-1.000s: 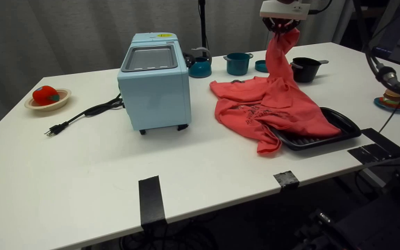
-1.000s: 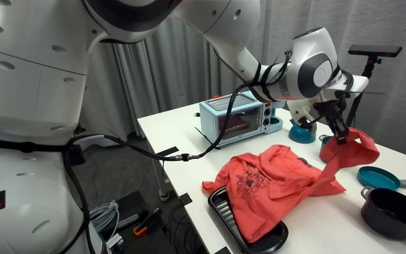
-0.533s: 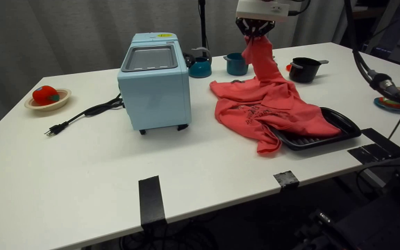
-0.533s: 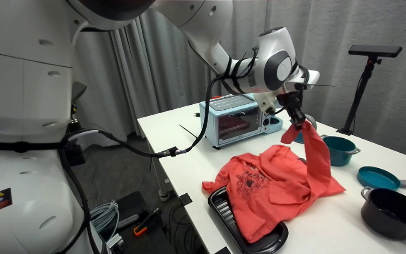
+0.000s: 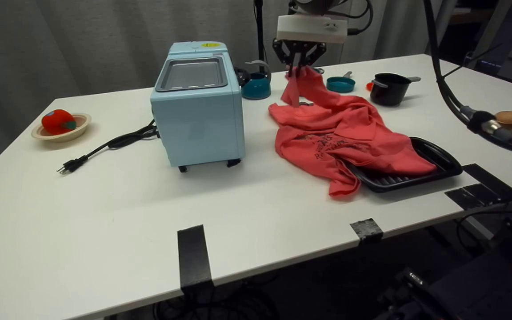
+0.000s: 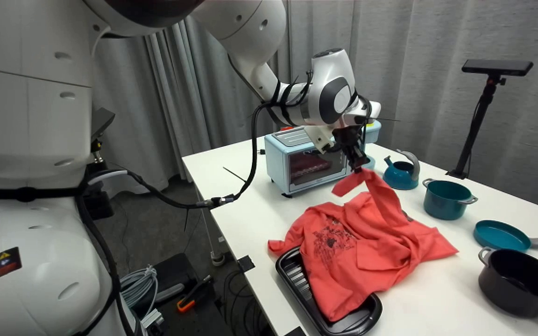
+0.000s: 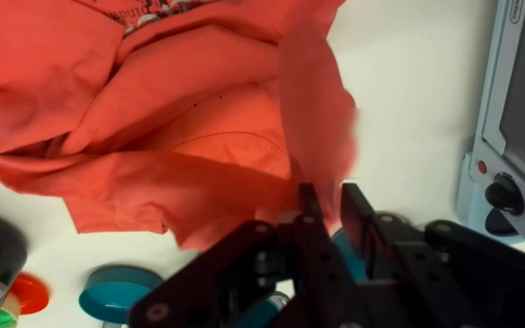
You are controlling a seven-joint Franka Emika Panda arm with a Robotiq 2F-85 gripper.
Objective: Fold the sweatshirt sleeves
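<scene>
The coral-red sweatshirt (image 5: 371, 153) lies rumpled on the table in both exterior views (image 6: 376, 261), its dark print (image 6: 332, 240) facing up. One sleeve (image 5: 316, 89) rises from the far side, and its end is bent over at my gripper (image 5: 295, 71). In the wrist view my gripper (image 7: 327, 187) has a narrow gap between its fingertips. Blurred fabric of that sleeve (image 7: 312, 100) shows in and beyond the gap, apparently loose. In an exterior view the sleeve end hangs right under the fingertips (image 6: 357, 165). The other sleeve's cuff (image 5: 344, 186) lies toward the front table edge.
A black ridged pan (image 5: 449, 166) lies partly under the sweatshirt. A light-blue toaster oven (image 5: 198, 129) stands beside it. A teal kettle (image 6: 400, 177), teal pot (image 6: 446, 207), teal skillet (image 6: 500, 237) and black pot (image 6: 519, 287) stand along the far side.
My gripper has moved toward the toaster oven and lower, drawing the sleeve over the sweatshirt. Its fingers were shut on the sleeve and now stand slightly apart. The sweatshirt's body has stayed in place.
</scene>
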